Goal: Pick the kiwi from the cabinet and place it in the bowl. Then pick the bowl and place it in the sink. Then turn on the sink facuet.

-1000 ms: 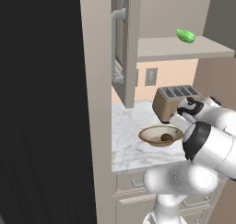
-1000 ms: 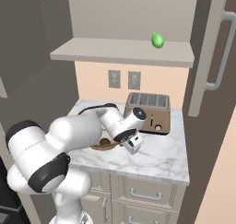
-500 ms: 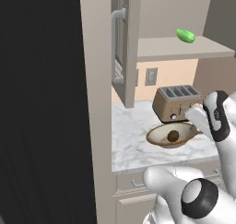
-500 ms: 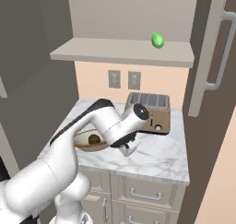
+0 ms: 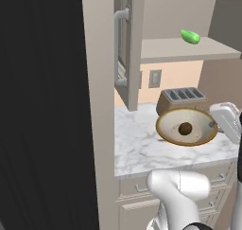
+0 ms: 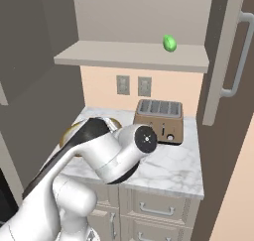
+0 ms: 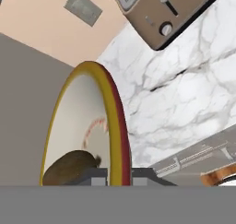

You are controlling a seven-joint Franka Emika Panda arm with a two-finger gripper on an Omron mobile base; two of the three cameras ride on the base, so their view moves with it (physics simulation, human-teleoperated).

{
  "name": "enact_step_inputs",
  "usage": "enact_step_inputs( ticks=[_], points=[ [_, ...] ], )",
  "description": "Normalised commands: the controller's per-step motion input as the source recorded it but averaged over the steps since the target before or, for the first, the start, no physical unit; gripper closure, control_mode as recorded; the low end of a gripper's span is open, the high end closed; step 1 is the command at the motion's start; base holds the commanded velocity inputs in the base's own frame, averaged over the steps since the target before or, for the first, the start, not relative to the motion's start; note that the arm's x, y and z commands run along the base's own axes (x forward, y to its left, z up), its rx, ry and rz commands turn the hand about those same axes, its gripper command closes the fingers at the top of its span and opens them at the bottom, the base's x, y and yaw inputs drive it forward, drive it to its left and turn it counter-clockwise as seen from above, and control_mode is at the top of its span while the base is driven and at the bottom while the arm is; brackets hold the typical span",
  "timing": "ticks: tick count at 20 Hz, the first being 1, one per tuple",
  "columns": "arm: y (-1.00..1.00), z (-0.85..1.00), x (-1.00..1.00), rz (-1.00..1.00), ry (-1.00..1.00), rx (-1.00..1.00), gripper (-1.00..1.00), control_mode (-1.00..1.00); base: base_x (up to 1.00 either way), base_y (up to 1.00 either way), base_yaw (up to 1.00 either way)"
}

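Observation:
The bowl (image 5: 175,122) hangs tilted above the marble counter (image 5: 137,146), its cream inside facing the left base camera. The dark-brown kiwi (image 5: 185,128) lies in it. My gripper (image 5: 214,125) is shut on the bowl's right rim. In the hand view the tan-gold rim of the bowl (image 7: 117,126) stands edge-on between my fingertips (image 7: 98,176), and the kiwi (image 7: 69,168) rests low inside. My gripper (image 7: 119,177) clamps that rim. The cabinet door (image 5: 126,44) stands open beside its shelf (image 5: 189,50). The sink and faucet are out of view.
A brown toaster (image 5: 182,99) stands against the wall just behind the bowl. A bright green oblong item (image 5: 190,36) lies on the cabinet shelf. The black fridge (image 5: 42,106) walls off the left. Drawers (image 6: 156,210) run below the counter edge.
The bowl with the kiwi has come up off the counter and tipped towards the left base camera, drifting right. My arm has swung across with it.

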Motion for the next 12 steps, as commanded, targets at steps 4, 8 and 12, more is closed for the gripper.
enact_step_inputs(
  ticks=[4, 8, 12],
  points=[
    [-0.01, 0.39, -0.33, 0.0, -0.14, 0.04, 1.0, -1.0, 0.0, 0.0, 0.0],
    [-0.02, 0.3, -0.34, -0.01, 0.01, 0.06, 1.0, -1.0, 0.0, 0.0, 0.0],
    [-0.12, 0.18, -0.31, 0.0, 0.0, 0.08, 1.0, -1.0, 0.0, 0.0, 0.0]
  ],
)
